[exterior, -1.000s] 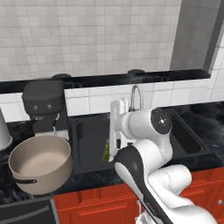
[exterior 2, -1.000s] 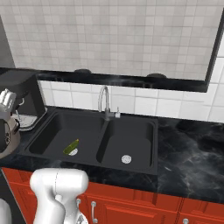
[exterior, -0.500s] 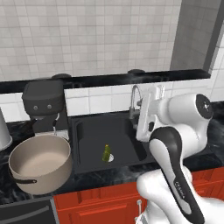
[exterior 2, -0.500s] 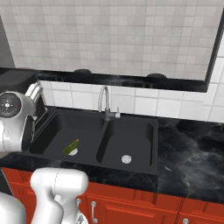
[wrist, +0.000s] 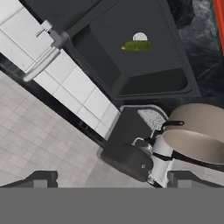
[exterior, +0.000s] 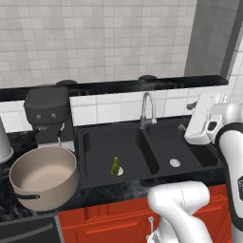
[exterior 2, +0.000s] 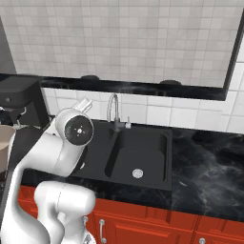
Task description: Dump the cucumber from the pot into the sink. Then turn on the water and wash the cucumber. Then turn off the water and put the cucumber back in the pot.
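Spanning the middle of the black counter (exterior: 118,194), the sink (exterior: 142,156) shows its 2 basins in the left base view, with the silver faucet (exterior: 147,108) rising behind the divider; in the right base view the arm's white body hides most of the left basin. The pot (exterior: 43,178) stands upright on the counter just left of the sink, in front of the black coffee machine (exterior: 49,114), its pale inside visible, its near handle dark against its side; the hand view cuts it off at the right edge. The gripper (exterior: 201,121) hangs above the right basin, well apart from the pot, and its jaws are too hidden by the white hand to say how far they stand apart, or whether anything is between them; the hand view shows just 2 dark tips at the bottom edge. The cucumber (exterior: 115,165) lies in the left basin, touching the round drain (wrist: 140,37), small and yellowish-green
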Controlling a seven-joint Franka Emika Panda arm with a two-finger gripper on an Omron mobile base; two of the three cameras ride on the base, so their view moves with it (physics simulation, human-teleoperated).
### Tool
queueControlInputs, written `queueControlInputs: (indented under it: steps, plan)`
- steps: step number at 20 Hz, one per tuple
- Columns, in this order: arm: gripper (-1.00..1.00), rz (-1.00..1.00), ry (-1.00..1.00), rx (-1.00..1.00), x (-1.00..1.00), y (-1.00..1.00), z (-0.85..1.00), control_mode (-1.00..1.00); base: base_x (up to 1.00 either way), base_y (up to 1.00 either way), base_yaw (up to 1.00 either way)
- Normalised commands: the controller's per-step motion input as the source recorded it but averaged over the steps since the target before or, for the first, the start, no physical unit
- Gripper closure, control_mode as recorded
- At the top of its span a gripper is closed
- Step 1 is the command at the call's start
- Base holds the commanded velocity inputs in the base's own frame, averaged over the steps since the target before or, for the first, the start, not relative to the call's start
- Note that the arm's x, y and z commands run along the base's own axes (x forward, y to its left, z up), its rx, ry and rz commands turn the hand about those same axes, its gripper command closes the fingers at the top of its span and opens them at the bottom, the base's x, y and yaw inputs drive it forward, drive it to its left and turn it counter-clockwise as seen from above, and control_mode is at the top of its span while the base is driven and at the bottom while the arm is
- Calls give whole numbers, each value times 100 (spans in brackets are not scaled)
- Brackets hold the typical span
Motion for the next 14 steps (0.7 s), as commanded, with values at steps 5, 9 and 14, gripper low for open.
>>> queueControlInputs:
  steps: [5,9,14]
  plan:
    - [-100,0,7,26,0,-82,0,-100,0,0,0]
    - [-100,0,6,15,1,-69,0,-100,0,0,0]
    - [-100,0,9,13,21,-52,0,-100,0,0,0]
